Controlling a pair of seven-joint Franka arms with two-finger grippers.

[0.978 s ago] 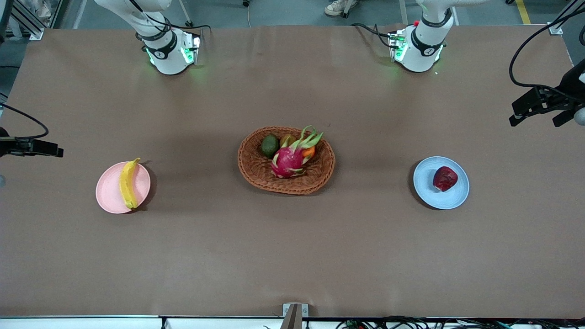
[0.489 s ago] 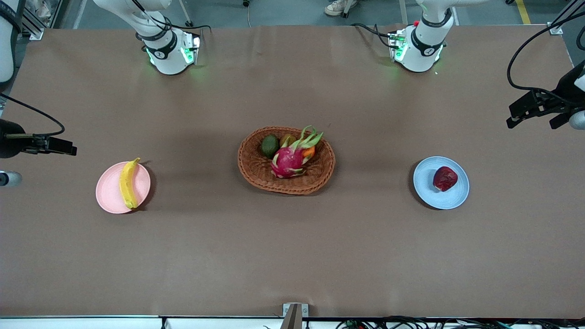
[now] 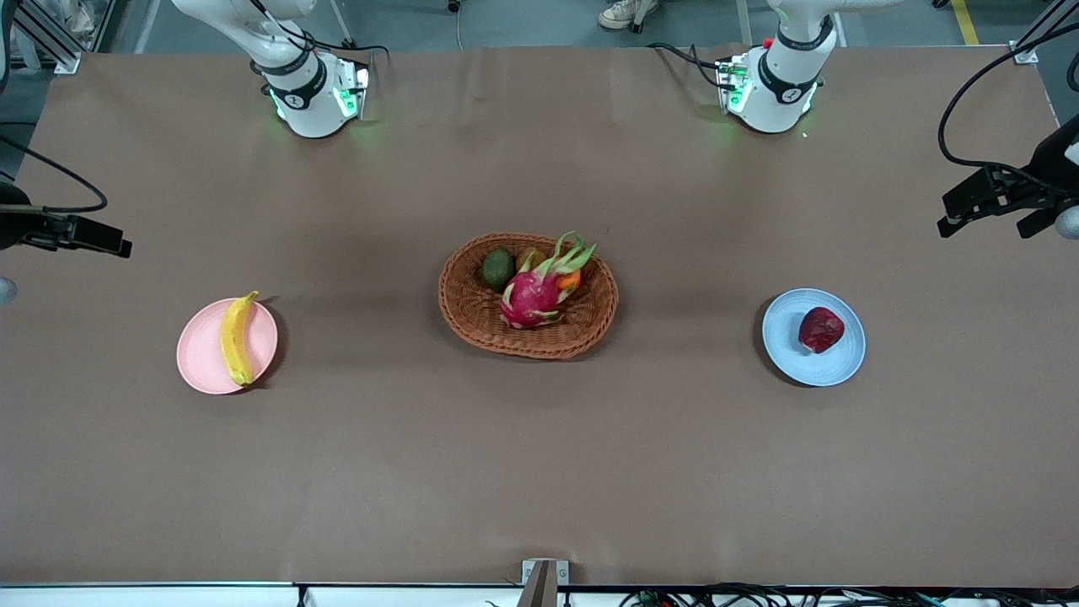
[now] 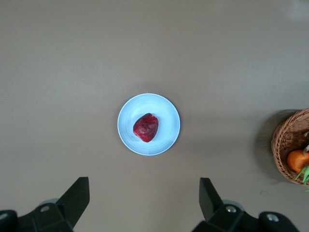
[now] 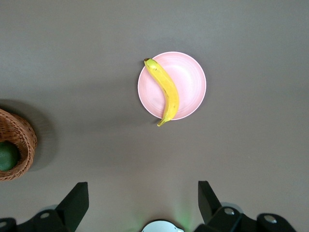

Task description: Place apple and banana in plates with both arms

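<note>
The yellow banana (image 3: 235, 338) lies on the pink plate (image 3: 201, 354) toward the right arm's end of the table. The dark red apple (image 3: 820, 329) lies on the light blue plate (image 3: 788, 350) toward the left arm's end. My right gripper (image 3: 101, 240) is open and empty, high over the table's edge beside the pink plate; its wrist view shows the banana (image 5: 165, 89), the plate (image 5: 190, 79) and its own jaws (image 5: 143, 200) wide apart. My left gripper (image 3: 969, 206) is open and empty, high over the other end; its wrist view shows the apple (image 4: 146, 127), the plate (image 4: 166, 111) and its own jaws (image 4: 144, 198).
A brown wicker basket (image 3: 472, 324) stands mid-table with a pink dragon fruit (image 3: 529, 299), a green avocado (image 3: 497, 269) and a small orange fruit (image 3: 571, 279). The basket's edge shows in both wrist views (image 4: 285, 145) (image 5: 21, 140).
My right gripper has shifted in the air toward the bases' side of the table. My left gripper has barely moved. Both fruits stay on their plates.
</note>
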